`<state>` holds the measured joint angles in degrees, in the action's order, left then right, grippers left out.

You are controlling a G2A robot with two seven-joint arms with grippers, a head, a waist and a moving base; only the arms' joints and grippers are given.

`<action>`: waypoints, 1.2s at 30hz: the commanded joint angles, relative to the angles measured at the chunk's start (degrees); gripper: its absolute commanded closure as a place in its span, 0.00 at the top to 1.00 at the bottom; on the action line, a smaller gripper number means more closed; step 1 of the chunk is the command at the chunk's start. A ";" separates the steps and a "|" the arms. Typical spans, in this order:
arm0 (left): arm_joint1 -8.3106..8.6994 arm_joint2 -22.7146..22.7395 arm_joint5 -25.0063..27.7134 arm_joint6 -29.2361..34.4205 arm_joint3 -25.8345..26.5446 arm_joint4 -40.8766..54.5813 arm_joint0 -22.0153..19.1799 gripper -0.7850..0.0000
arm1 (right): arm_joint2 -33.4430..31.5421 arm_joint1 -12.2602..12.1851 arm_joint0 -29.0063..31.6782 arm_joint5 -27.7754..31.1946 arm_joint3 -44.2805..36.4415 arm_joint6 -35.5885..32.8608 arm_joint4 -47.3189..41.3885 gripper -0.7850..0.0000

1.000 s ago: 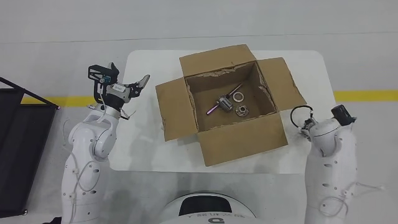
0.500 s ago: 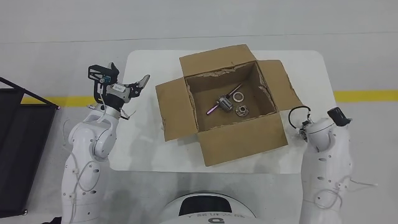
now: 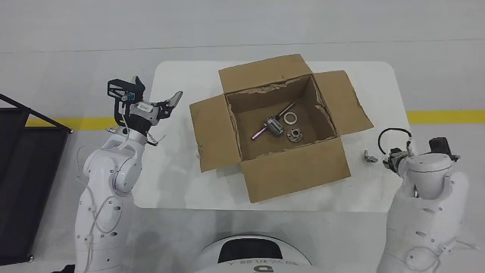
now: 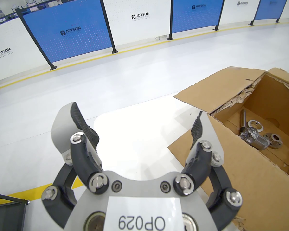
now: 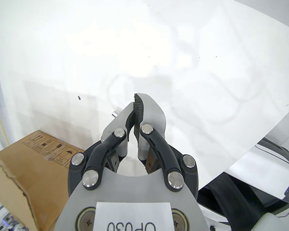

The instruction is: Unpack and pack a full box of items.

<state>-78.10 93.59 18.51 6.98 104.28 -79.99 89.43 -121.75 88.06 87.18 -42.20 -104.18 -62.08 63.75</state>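
Open box point(image 3: 261, 74) with metal parts point(image 3: 279, 127)

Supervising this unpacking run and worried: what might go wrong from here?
1. The small metal part beside the shut right tool is near the table edge; a nudge may roll it off.
2. The box flap lies close by; a swing inward may snag it.

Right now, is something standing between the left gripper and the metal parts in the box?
Yes. The flap and wall of the box nearest the open left gripper lie between it and the metal parts. From above, the opening looks clear.
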 commanded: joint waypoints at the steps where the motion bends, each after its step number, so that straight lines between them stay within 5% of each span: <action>1: 0.00 0.00 0.00 0.00 0.00 0.00 0.00 1.00 | -0.67 -0.10 0.32 0.05 -0.44 -0.05 -0.44 0.00; 4: 0.00 0.00 0.00 0.00 0.00 0.00 0.00 1.00 | -0.20 -0.31 0.48 1.45 -0.75 -1.45 -0.73 0.05; 5: 0.00 0.00 0.00 0.00 0.00 0.00 0.00 1.00 | 0.21 -0.36 0.55 1.74 -0.82 -1.74 -0.52 0.36; 7: 0.00 0.00 0.00 0.00 0.00 0.00 0.00 1.00 | 2.03 -0.41 0.77 2.04 -0.66 -2.04 1.01 0.51; 8: 0.00 0.00 0.00 0.00 0.00 0.00 0.00 1.00 | 2.97 -0.41 0.74 1.82 -0.41 -1.82 1.91 0.75; 9: 0.00 0.00 0.00 0.00 0.00 0.00 0.00 1.00 | 4.02 -0.42 0.45 1.47 0.16 -1.47 3.05 0.80; 18: 0.00 0.00 0.00 0.00 0.00 0.00 0.00 1.00 | 8.51 -0.55 -3.33 -0.82 6.72 0.81 10.40 0.45; 32: 0.00 0.00 0.00 0.00 0.00 0.00 0.00 1.00 | 9.75 0.11 -5.66 -2.00 12.72 2.00 14.67 0.31; 34: 0.00 0.00 0.00 0.00 0.00 0.00 0.00 1.00 | 9.59 0.21 -5.67 -2.04 12.72 2.03 15.20 0.16; 35: 0.00 0.00 0.00 0.00 0.00 0.00 0.00 1.00 | 9.43 0.26 -5.57 -1.95 12.41 1.94 15.33 0.00; 36: 0.00 0.00 0.00 0.00 0.00 0.00 0.00 1.00 | 9.20 0.32 -5.39 -1.97 11.86 1.97 15.45 0.00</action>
<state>-78.10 93.59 18.51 6.98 104.28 -79.99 89.43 -112.35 88.33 81.64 -44.20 -91.86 -60.09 79.12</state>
